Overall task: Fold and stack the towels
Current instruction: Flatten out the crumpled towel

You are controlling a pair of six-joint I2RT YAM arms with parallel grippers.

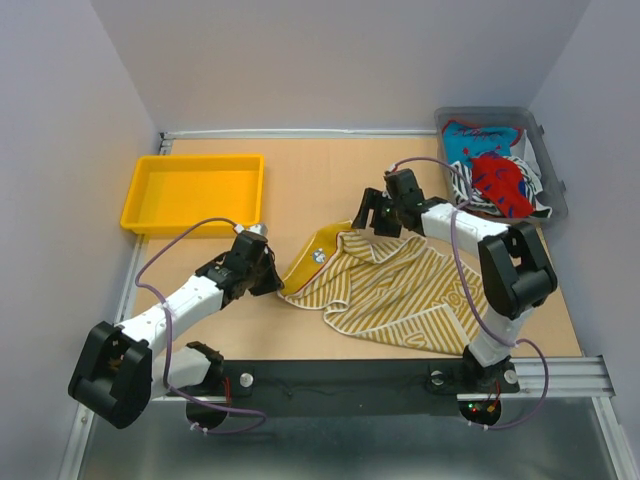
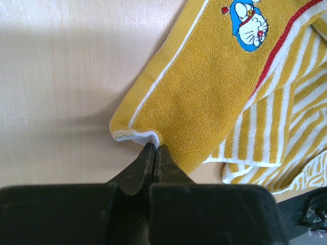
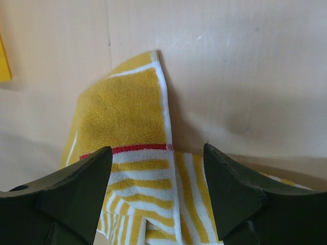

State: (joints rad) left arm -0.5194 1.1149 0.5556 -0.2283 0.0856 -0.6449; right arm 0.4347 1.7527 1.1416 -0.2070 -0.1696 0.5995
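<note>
Beyond the striped towel point(image 1: 390, 290), toward the back wall, you have a wide bare stretch of table point(image 1: 320, 175) where you can pass freely. Far left of the towel, the yellow tray point(image 1: 190, 226) takes the corner. Far right of it stands the grey bin point(image 1: 485, 113), heaped with other towels point(image 1: 495, 178). The left arm point(image 1: 185, 305) lies just left of the towel, and the right arm point(image 1: 465, 228) crosses its right edge.
</note>
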